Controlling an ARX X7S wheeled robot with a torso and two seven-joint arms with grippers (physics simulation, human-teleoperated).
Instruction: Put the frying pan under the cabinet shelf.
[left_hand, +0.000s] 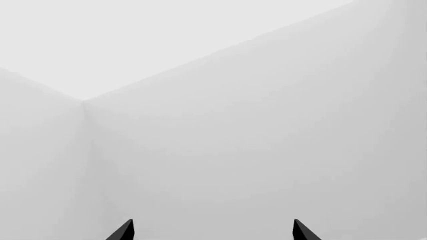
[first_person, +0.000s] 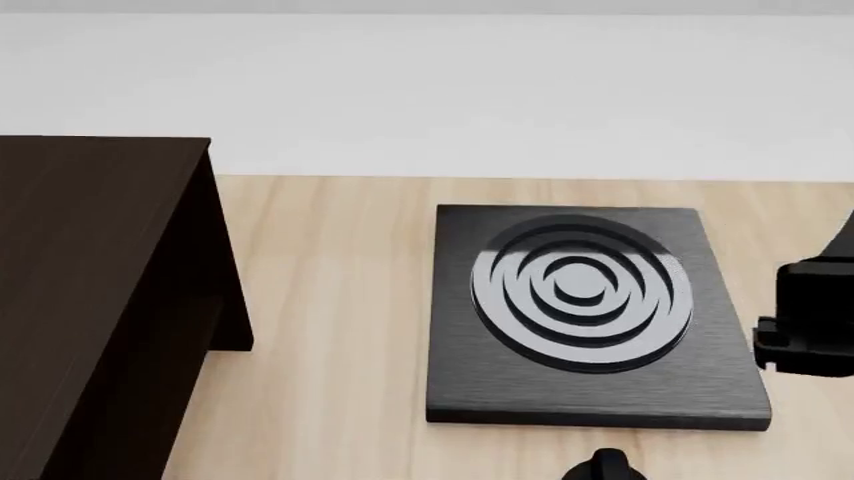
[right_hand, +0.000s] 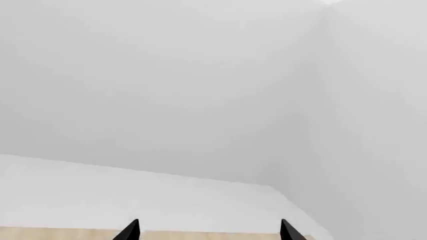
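Two grippers show only their dark fingertips, and both are aimed at blank white walls rather than at anything on the table. The left gripper (left_hand: 213, 231) has its tips spread wide apart with nothing between them, and the right gripper (right_hand: 210, 231) stands just as wide and empty, a strip of pale table (first_person: 334, 330) edge showing below it. Both arms seem parked, since neither wrist camera sees a task object. From the head view, the cabinet shelf (first_person: 94, 300) fills the left side as a dark brown box with a flat top and a side panel reaching down to the table; its open space underneath cannot be seen from here. The square black hob (first_person: 587, 315) lies to its right, well apart, with nothing on its rings. The frying pan itself cannot be made out in any view; a small dark rounded shape (first_person: 603, 466) at the lower edge near the hob is too cropped to identify. Part of the right arm (first_person: 811, 315) hangs just beside the hob. The task looks not yet begun, and finding the pan likely comes first.
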